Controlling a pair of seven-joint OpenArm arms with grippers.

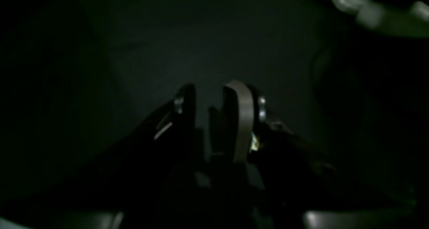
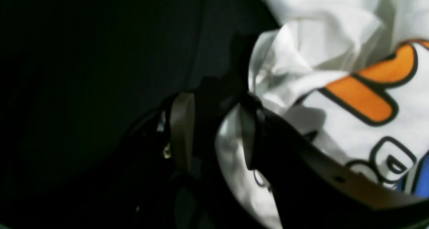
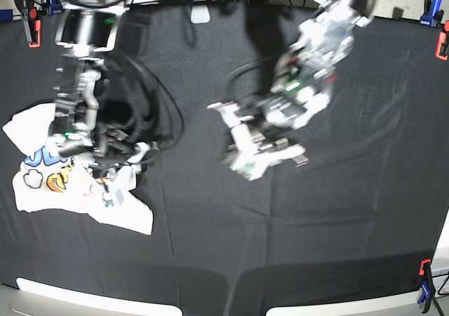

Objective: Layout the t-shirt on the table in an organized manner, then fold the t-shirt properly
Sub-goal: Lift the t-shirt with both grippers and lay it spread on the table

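Crumpled white cloth t-shirt (image 2: 335, 55) with orange cartoon print lies just beside the right fingers (image 2: 182, 128), parted, holding nothing; left fingers (image 1: 243, 118) parted, empty over black-cloth worktop (image 3: 316, 225).

T-shirt (image 3: 42, 179) crumpled on the table (image 3: 295, 225), at its left edge.

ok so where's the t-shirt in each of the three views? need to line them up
Left wrist: t-shirt not in it, only the black table cloth under the left gripper.
Right wrist: t-shirt fills the right half, crumpled, orange print up, one finger of the right gripper against its edge.
Base: t-shirt at the far left, bunched, beside the right gripper.
Shared landmark: the orange cartoon print.
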